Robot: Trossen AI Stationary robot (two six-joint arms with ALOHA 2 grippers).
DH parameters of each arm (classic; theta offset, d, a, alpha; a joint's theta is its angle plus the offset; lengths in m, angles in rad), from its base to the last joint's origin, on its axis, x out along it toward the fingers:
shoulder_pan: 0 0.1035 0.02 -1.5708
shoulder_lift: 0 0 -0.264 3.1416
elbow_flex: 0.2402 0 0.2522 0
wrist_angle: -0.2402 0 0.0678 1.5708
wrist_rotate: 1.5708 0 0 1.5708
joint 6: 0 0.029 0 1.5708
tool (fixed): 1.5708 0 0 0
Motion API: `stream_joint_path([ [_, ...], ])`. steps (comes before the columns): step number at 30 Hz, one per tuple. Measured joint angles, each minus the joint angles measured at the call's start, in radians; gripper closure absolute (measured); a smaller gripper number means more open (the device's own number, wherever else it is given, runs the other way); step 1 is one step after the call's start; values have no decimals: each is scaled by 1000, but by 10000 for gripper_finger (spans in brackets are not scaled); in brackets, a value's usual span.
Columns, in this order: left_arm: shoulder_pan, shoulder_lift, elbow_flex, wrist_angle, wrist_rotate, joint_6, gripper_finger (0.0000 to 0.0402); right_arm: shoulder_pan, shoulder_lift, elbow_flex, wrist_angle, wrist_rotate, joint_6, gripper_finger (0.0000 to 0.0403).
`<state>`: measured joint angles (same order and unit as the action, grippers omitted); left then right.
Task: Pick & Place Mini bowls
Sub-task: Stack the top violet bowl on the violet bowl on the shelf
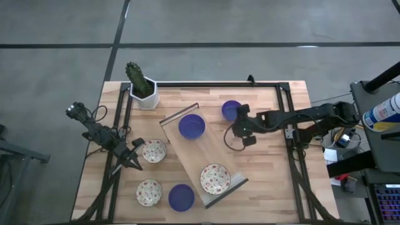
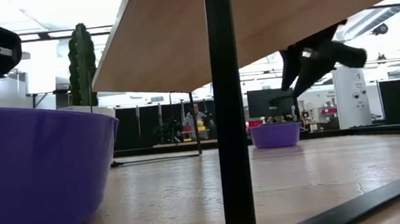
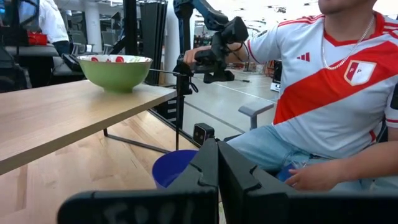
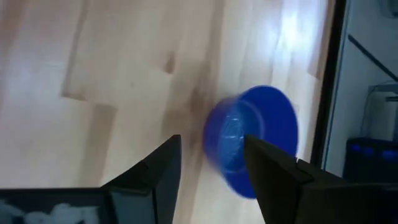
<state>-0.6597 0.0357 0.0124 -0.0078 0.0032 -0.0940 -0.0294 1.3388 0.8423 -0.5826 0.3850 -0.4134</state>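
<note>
Six mini bowls show in the high view. One blue bowl (image 1: 230,110) sits on the table near the far edge. A second blue bowl (image 1: 192,125) and a floral bowl (image 1: 215,179) rest on a raised wooden board (image 1: 187,153). Two floral bowls (image 1: 154,150) (image 1: 149,192) and a third blue bowl (image 1: 181,197) stand on the table toward the left and near side. My right gripper (image 1: 240,130) (image 4: 210,142) is open and hovers above the far blue bowl (image 4: 252,140) (image 2: 275,134) without touching it. My left gripper (image 1: 135,156) (image 3: 217,168) is shut, beside the floral bowl on the left.
A cactus in a white pot (image 1: 142,87) stands at the far left corner. The board's black frame posts (image 2: 229,109) rise from the table. A black rail (image 1: 289,131) borders the table on the right. A seated person (image 3: 329,81) is beyond the table's edge.
</note>
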Motion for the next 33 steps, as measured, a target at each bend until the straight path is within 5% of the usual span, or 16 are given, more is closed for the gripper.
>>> stream_joint_path([
  [15,0,0,0,0,0,0,402,-239,1,-65,111,-194,-95,225],
  [33,0,0,0,0,0,0,402,-251,136,-77,193,-230,-117,230],
])
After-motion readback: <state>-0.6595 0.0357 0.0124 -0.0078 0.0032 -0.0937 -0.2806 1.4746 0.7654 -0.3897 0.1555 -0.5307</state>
